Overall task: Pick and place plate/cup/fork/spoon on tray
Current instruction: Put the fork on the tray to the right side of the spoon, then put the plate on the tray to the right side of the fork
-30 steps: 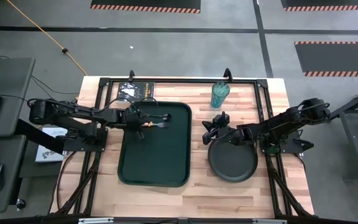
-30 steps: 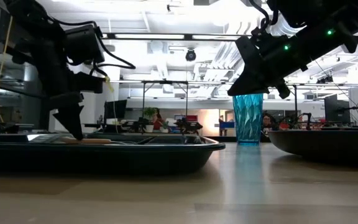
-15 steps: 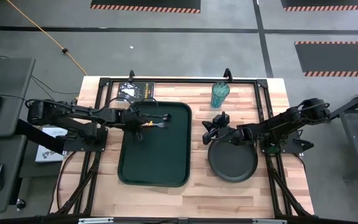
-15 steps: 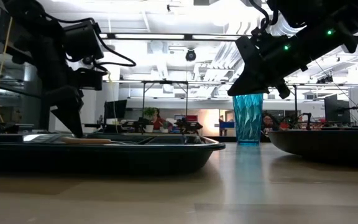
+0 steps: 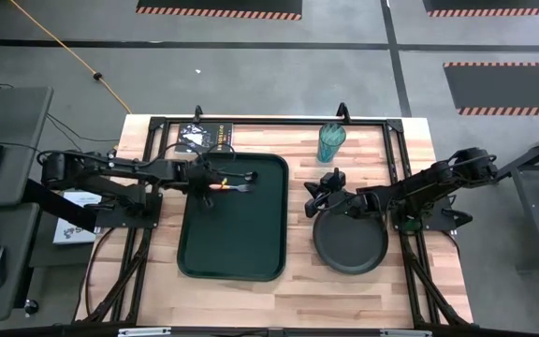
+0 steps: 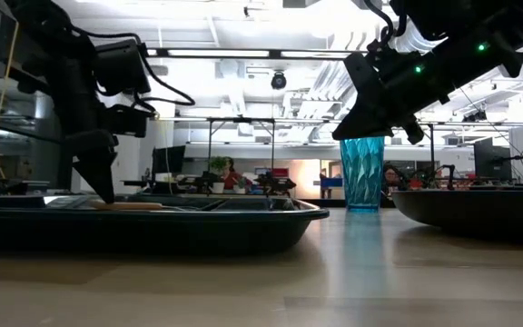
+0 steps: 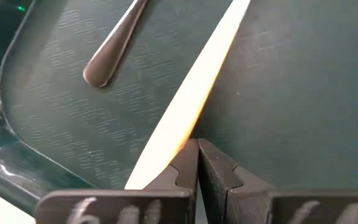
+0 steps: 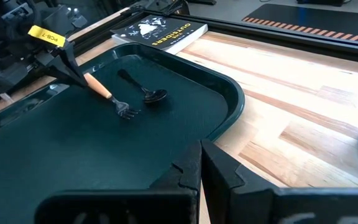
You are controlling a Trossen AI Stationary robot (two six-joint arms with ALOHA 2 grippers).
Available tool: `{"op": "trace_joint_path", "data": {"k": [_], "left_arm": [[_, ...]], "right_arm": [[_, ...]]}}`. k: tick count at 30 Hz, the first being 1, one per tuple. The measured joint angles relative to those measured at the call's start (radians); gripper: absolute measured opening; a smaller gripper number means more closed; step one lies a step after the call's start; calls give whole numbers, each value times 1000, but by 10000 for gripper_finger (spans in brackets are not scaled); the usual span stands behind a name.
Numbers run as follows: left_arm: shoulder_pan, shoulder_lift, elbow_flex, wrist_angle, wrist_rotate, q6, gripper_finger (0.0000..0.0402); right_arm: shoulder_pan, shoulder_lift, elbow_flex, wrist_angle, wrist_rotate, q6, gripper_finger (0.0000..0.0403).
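Note:
The dark green tray (image 5: 232, 253) lies left of centre. On its far part lie the tan-handled fork (image 5: 230, 188) and the dark spoon (image 5: 237, 175); both also show in the right wrist view, the fork (image 8: 107, 94) and the spoon (image 8: 145, 90). My left gripper (image 7: 197, 163) is shut, its tips down at the free end of the fork's handle. The black plate (image 5: 349, 243) rests on the table right of the tray. My right gripper (image 5: 318, 198) is shut and empty, hovering over the plate's far left rim. The teal cup (image 5: 331, 142) stands at the far edge. My left gripper has nothing between its shut fingers. The outer side of one finger (image 7: 182, 168) lies against the fork's handle near its free end (image 7: 166, 152). The fingers point down, slanting in from the table's left. The fork lies flat on the tray.
A dark book (image 5: 206, 137) lies at the far edge behind the tray. A black metal frame (image 5: 279, 120) runs round the table top. Bare wood (image 5: 299, 281) shows between tray and plate and along the near edge.
My left gripper has shifted slightly toward the table's left edge, staying low at the fork's handle. The fork and spoon lie where they were. My right arm has kept still.

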Motion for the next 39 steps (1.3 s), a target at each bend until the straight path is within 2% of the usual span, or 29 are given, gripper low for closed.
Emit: {"op": "trace_joint_path", "data": {"k": [19,27,29,31,34,39], "left_arm": [[56,0,1,-2,-29,25,0],[30,-51,118,-75,5,25,0],[11,-94,143,-49,13,15,0],[-12,-147,141,11,70,-4,0],[-50,-243,99,124,163,-50,0],[-118,-377,4,321,175,-131,0]], "right_arm": [[0,0,0,2,0,0,0],[-9,0,0,32,11,-10,0],[-21,-15,0,33,-18,-19,0],[-37,-52,0,21,-89,-24,0],[-72,-147,52,-190,-226,4,10],[-66,-229,223,-803,-305,143,79]]}}
